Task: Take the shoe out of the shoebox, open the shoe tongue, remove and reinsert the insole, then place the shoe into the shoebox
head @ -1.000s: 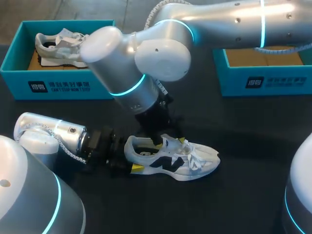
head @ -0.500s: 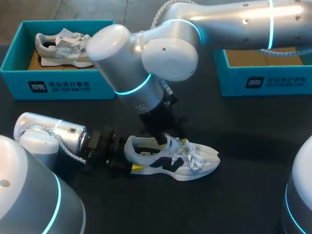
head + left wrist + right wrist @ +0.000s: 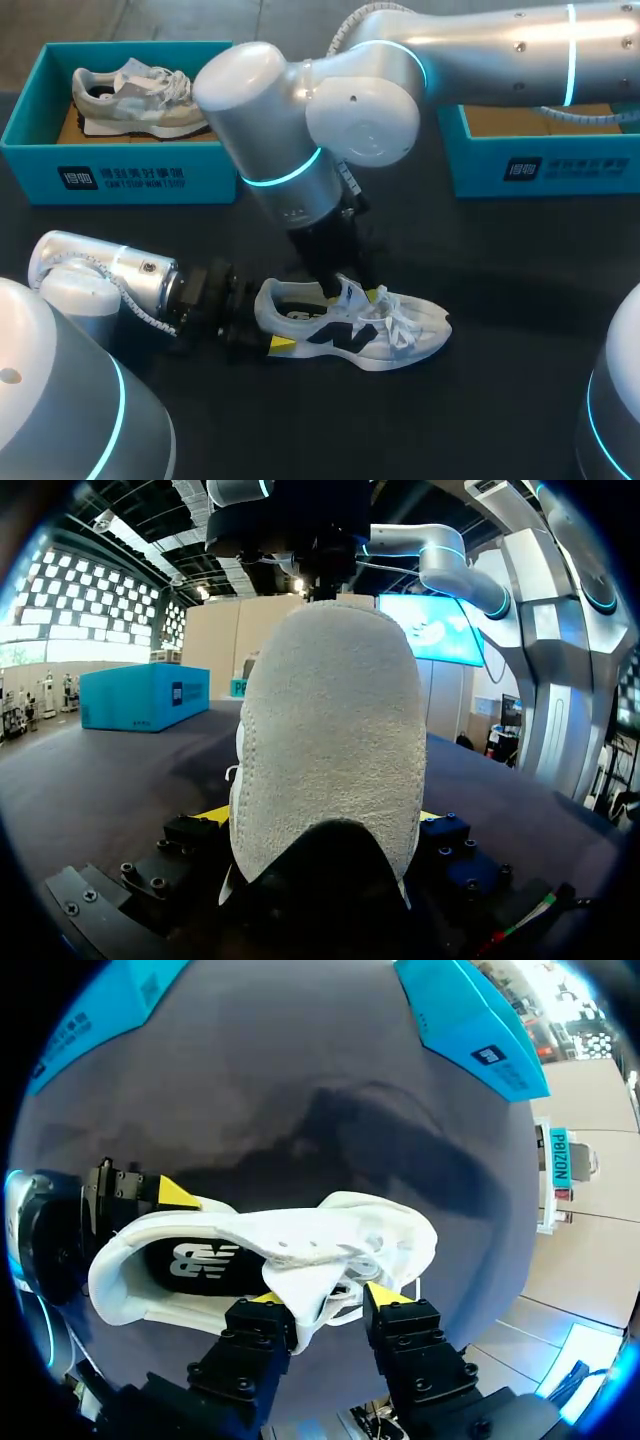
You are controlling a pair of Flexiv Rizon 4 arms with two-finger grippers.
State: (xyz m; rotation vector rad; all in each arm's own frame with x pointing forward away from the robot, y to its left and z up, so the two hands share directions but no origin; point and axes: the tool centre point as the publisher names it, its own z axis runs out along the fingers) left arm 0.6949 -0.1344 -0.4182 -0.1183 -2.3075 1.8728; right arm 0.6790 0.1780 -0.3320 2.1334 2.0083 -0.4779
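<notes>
A white shoe (image 3: 350,330) with a dark side logo lies on the dark table, toe to the right. My left gripper (image 3: 270,322) lies low on the table and is shut on the heel. In the left wrist view the heel (image 3: 330,740) fills the space between the fingers. My right gripper (image 3: 350,292) comes down from above over the shoe's mouth. In the right wrist view its yellow-tipped fingers (image 3: 268,1302) stand apart, open, with the raised tongue (image 3: 300,1270) between them, lying against one finger. The dark insole (image 3: 205,1260) shows inside the shoe.
A teal shoebox (image 3: 120,175) at the back left holds another pale shoe (image 3: 130,95). A second teal shoebox (image 3: 540,160) stands at the back right, partly behind my right arm. Bare dark table lies in front of and to the right of the shoe.
My right arm has shifted slightly to the right above the shoe, and its fingers have drawn closer together around the tongue. The left gripper and the shoe have stayed put.
</notes>
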